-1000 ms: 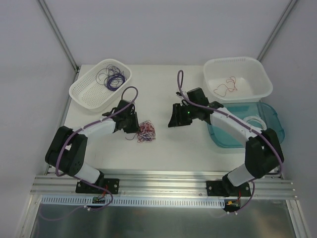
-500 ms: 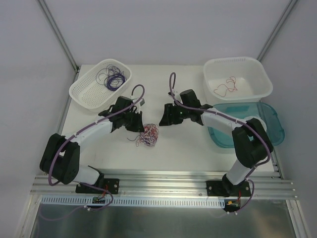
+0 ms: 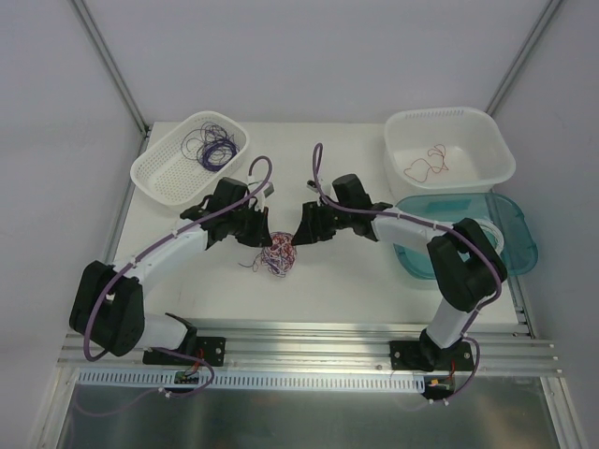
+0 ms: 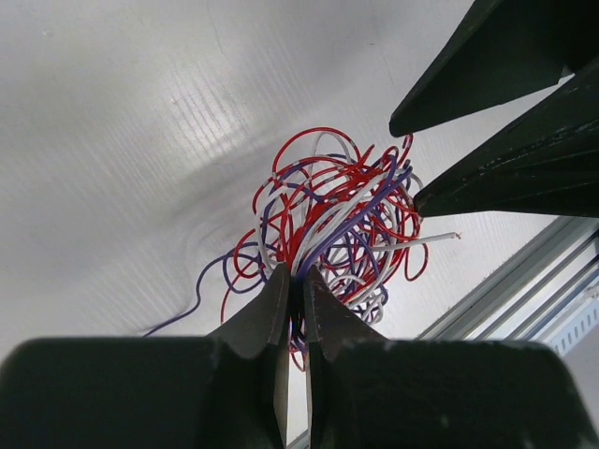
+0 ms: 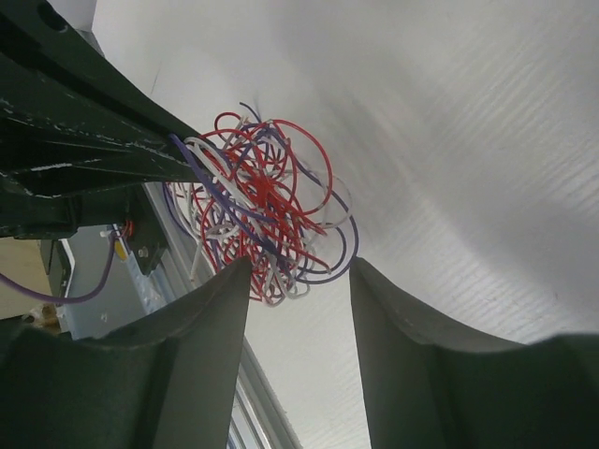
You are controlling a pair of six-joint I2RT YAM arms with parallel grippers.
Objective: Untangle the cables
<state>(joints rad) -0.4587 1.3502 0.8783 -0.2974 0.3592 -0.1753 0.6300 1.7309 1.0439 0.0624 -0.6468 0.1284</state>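
Your tangle, a loose ball of hair-thin red, white and dark purple wires (image 3: pixel 278 254), sits on the white table (image 3: pixel 356 281) around the middle, a bit toward the near edge, right between the two arms.

Your left gripper (image 4: pixel 298 285) is pinched tight on it. In the left wrist view the two dark fingers are pressed together, with a few purple and white strands coming up out of the seam. The rest of the ball curls up just past the tips. One purple strand trails off to the left across the table, and a white end pokes out to the right.

Your right gripper (image 5: pixel 298 271) is the opposite story: jaws standing apart with a clear gap, nothing clamped. In the right wrist view the ball's bottom edge sits right at the mouth of that gap, lowest loops near the tips. I can't tell if they actually touch the fingers. From overhead, the two grippers meet at the ball from either side, tips close together.

Other stuff on the table:
- The white perforated plastic basket (image 3: pixel 164 178) at the far left corner has a coil of dark purple wires (image 3: pixel 213 147) in it.
- The white rectangular plastic tub (image 3: pixel 477 154) at the far right has a single red wire (image 3: pixel 426 166) lying on its floor.
- A translucent teal tub (image 3: pixel 519 238) sits just in front of that one, partly under your right arm.
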